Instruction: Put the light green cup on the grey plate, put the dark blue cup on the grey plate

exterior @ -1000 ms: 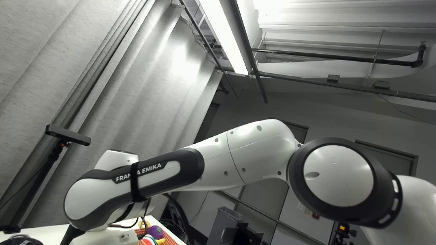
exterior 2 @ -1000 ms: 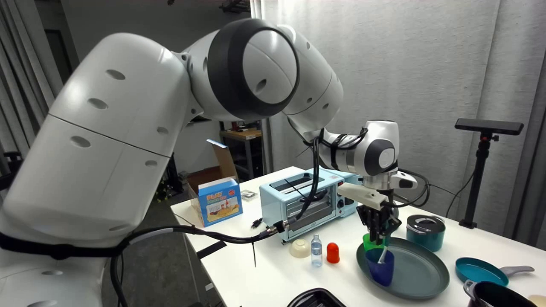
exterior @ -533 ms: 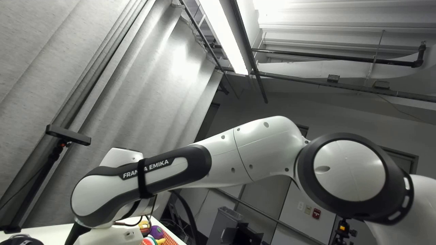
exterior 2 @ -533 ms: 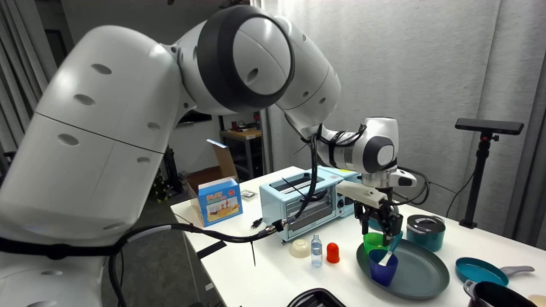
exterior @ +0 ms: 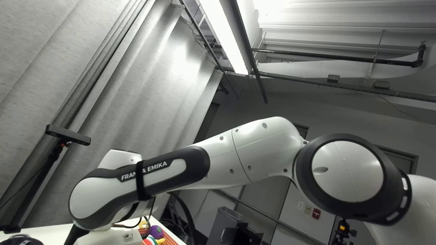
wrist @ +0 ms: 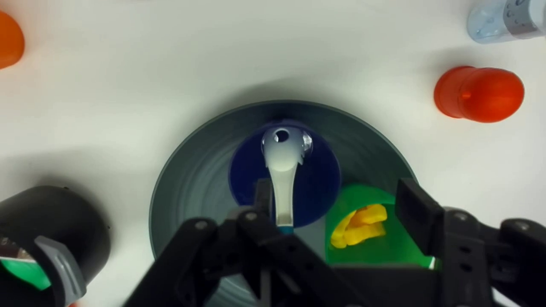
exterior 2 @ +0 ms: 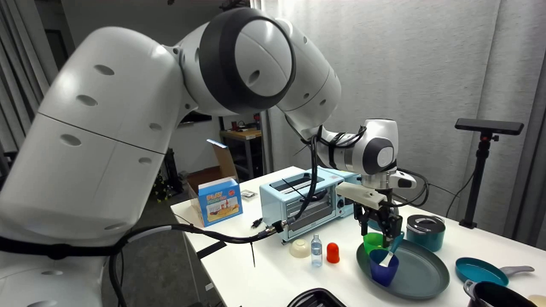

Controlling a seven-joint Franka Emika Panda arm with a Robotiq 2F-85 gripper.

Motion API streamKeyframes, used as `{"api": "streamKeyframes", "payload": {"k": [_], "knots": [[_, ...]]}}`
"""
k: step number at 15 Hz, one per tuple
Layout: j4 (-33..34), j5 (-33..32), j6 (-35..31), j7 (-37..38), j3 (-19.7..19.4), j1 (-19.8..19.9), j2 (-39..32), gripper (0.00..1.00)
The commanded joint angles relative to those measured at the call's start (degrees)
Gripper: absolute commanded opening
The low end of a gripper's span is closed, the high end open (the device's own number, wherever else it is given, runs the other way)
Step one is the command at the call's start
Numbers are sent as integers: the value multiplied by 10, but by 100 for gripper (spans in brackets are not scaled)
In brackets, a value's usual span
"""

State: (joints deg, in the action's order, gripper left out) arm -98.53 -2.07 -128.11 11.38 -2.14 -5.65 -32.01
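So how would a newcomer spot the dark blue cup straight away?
On the white table, find the big round grey plate. The dark blue cup sits on it, beside the light green cup. Unlike that one, which holds yellow pieces, it contains a white utensil with a teal handle.

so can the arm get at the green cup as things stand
Probably yes: the fingers stand open right by the green cup, though the utensil leaning in the dark blue cup may crowd one side.
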Motion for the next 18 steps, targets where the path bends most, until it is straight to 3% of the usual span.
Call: {"api": "streamKeyframes", "payload": {"k": [1, 8, 18], "knots": [[-2, -15, -6, 10, -3, -4, 3, 99], [-10, -11, -17, 18, -1, -4, 13, 100], [-53, -17, -67, 101, -31, -7, 53, 100]]}}
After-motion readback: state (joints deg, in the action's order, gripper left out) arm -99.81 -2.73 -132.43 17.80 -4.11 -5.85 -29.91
